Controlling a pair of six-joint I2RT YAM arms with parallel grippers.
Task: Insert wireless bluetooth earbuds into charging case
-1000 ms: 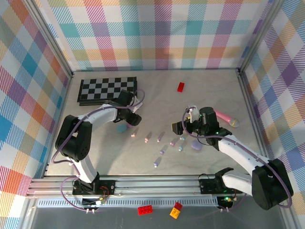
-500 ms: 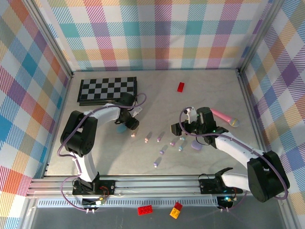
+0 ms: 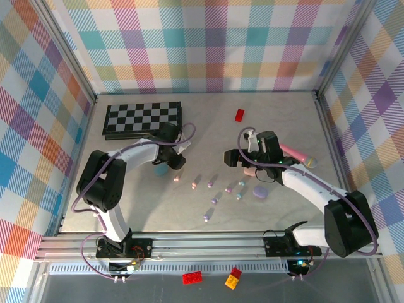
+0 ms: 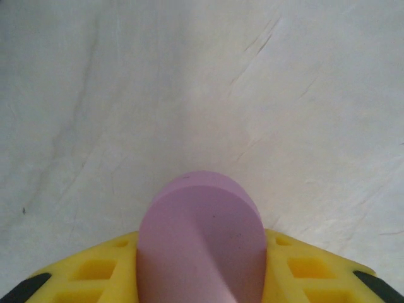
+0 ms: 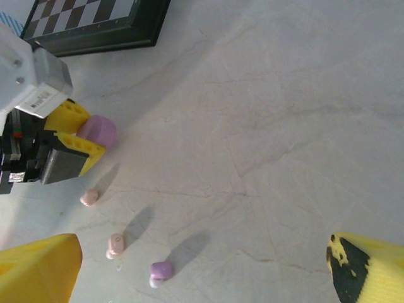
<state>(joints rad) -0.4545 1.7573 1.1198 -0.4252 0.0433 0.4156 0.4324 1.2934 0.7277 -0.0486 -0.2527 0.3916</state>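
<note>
Earbuds (image 3: pixel 195 183) lie loose on surface (image 3: pixel 278 113), scattered betw. two arms; pink one (image 5: pixel 89 197) just beside left claw (image 3: pixel 173 161). Left claw gripping pink rounded case (image 4: pixel 201 214) betw. yellow fingers (image 4: pixel 303 271). Right claw (image 5: pixel 199 255) wide, holding nothing, above surface. Lilac case (image 3: pixel 259 192) on surface near right arm.

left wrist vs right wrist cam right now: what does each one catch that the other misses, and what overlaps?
Left wrist, not right wrist: a close-up of the rounded end face of the pinkish-purple piece, with a faint crease across it. Right wrist, not left wrist: the chessboard corner, three loose earbuds lying on the table, and the right gripper open with nothing between its fingers. Both: the piece pinched between the yellow fingers of the left gripper, and the pale table top.
</note>
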